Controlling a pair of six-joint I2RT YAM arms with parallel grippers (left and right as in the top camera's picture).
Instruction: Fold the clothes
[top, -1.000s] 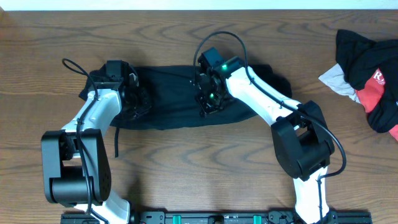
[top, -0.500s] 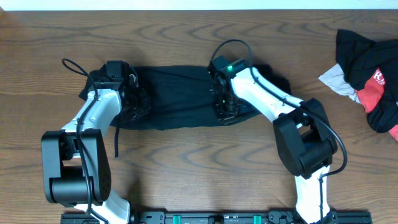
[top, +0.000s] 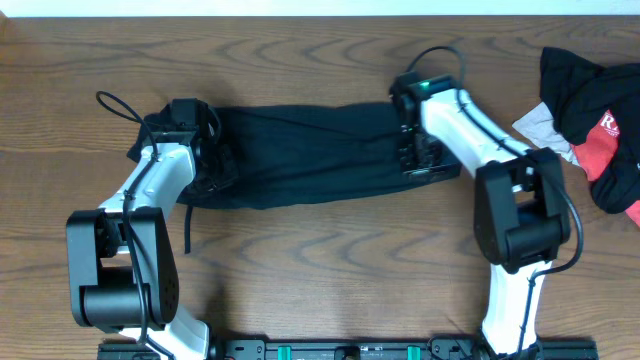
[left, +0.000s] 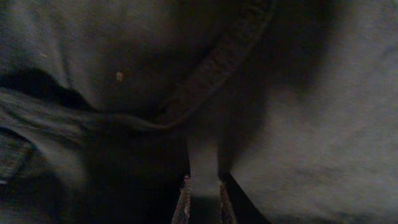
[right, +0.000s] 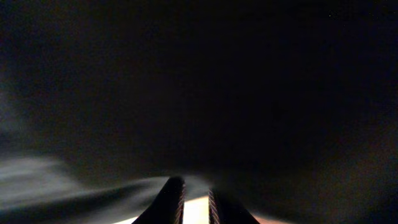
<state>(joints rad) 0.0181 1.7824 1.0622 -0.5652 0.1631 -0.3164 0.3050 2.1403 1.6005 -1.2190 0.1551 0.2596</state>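
Black clothes (top: 300, 165) lie near the table's (top: 320, 270) middle, long axis running left to right. My left pincer (left: 204, 182) pinches the left end, right pincer (right: 196, 186) the right end, both nearly closed

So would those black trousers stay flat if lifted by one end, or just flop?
Probably flop: the black trousers lie wrinkled and flat, so the fabric looks soft, thin, likely light. Pushed, they would probably bunch like the folds now showing.

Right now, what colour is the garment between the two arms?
Plain black garment; overhead view shows it best.
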